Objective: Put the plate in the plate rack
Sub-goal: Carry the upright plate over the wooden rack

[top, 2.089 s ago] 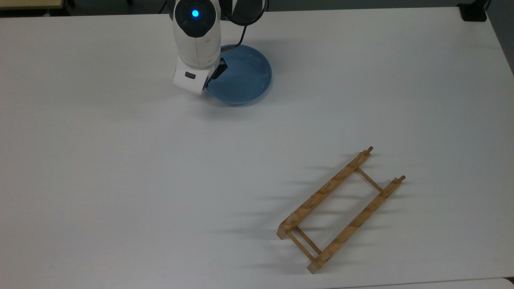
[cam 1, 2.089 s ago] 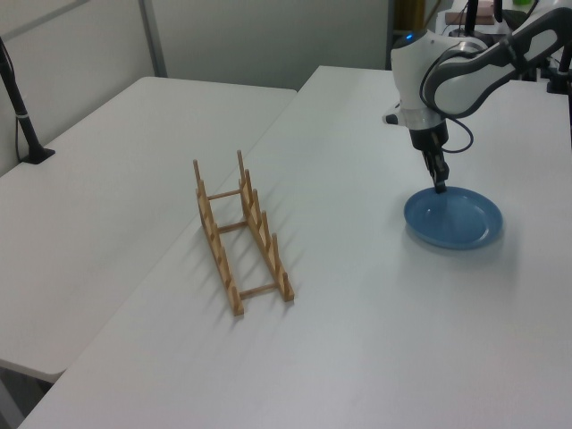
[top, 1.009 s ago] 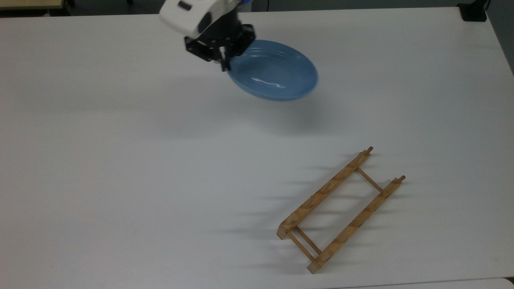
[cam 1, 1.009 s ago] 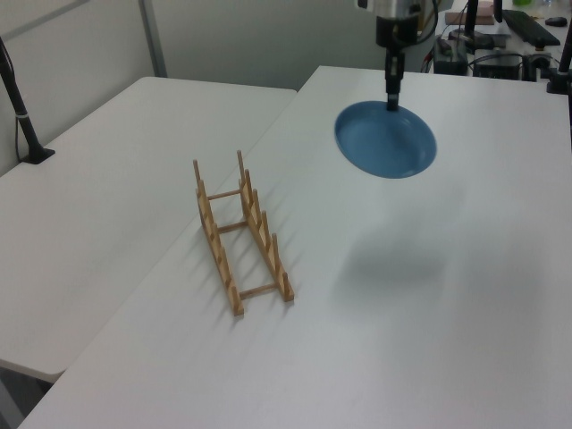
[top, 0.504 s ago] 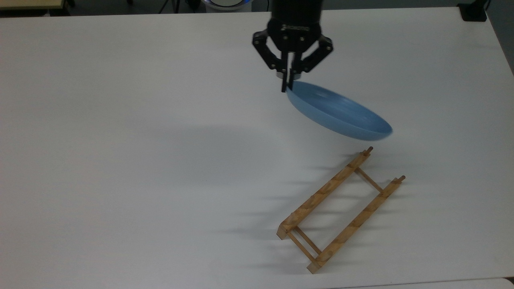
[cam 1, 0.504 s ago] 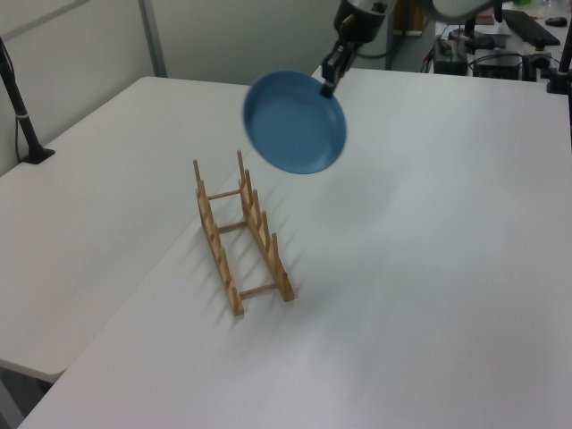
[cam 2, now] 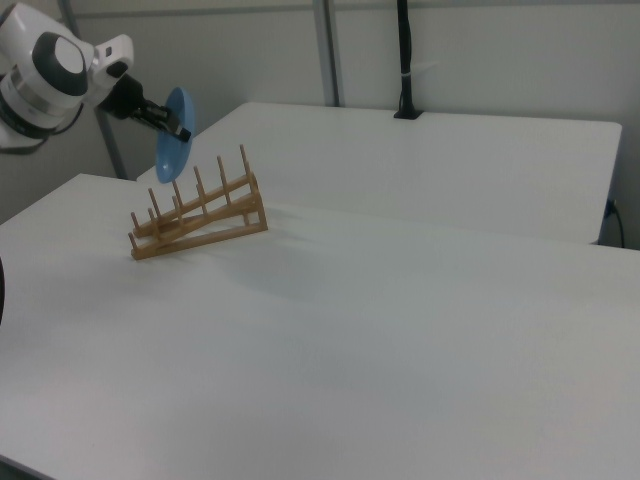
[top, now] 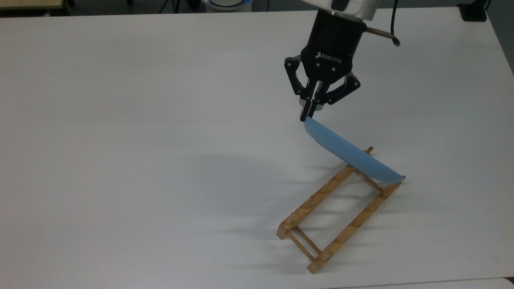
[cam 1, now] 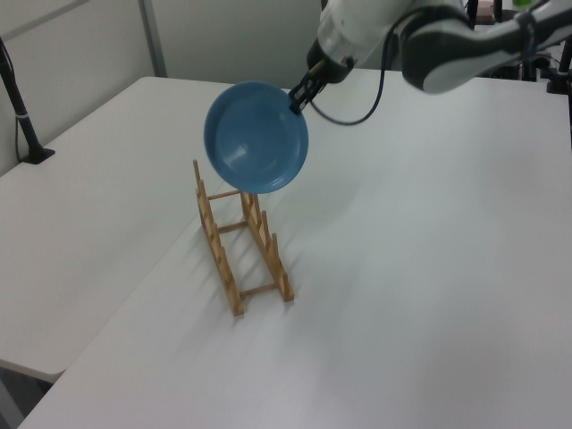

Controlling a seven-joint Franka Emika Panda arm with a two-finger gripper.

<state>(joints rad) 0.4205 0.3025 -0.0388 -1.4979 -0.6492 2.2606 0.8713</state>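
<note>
Top view: a white desk carries a light-brown wooden plate rack near the desk's lower edge, toward the top view's right. The rack lies on a diagonal, with two long rails joined by thin cross dowels. Above it, the black gripper reaches down from the desk's upper edge, its jaws closed on the rim of a blue plate. The plate is tipped up almost on edge, so it reads as a long thin blue sliver. Its lower end overlaps the rack's upper-right end, beside the last pegs. Whether it touches the wood cannot be told here.

Left view: the plate faces the camera as a full blue disc, held upright in the air. The gripper pinches its rim at the upper right. The plate hangs over the far end of the rack, with its bottom edge overlapping the tops of the farthest pegs. The rack stands near the desk's edge on the left view's left.

Right view: the plate appears edge-on, a narrow blue oval held by the gripper from the right view's left. It hangs behind the low end of the rack, above the pegs, in the air.
</note>
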